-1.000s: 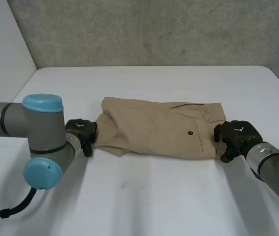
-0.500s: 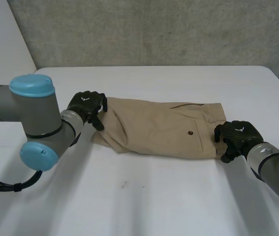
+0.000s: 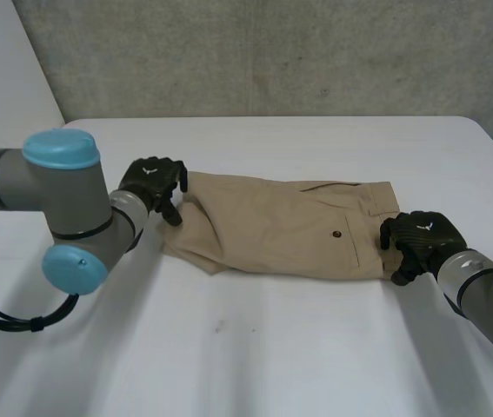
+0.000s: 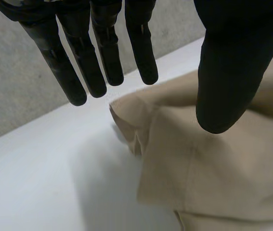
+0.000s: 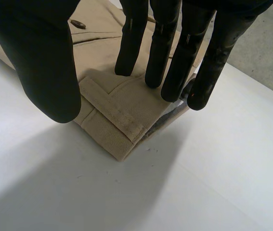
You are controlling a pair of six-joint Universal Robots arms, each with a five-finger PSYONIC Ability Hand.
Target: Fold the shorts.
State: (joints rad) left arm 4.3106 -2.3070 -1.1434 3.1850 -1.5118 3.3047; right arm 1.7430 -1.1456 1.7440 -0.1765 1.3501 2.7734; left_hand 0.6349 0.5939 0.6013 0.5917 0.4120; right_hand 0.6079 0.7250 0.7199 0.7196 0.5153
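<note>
Left hand [image 3: 153, 181] hangs wide over the shorts' [image 3: 281, 230] hem [image 4: 131, 115], holding nothing; it should pinch both layers squarely. Right hand's [image 3: 422, 236] straight fingers [image 5: 132, 43] should keep the waistband [image 5: 110, 110] pinned.

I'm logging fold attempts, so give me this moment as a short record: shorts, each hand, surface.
shorts: tan, flat on the table, waistband end at the right hand, leg end at the left hand
left hand: open, fingers straight, over the leg end's far corner, gripping nothing
right hand: open, straight fingers resting on the waistband's near corner
table: white
</note>
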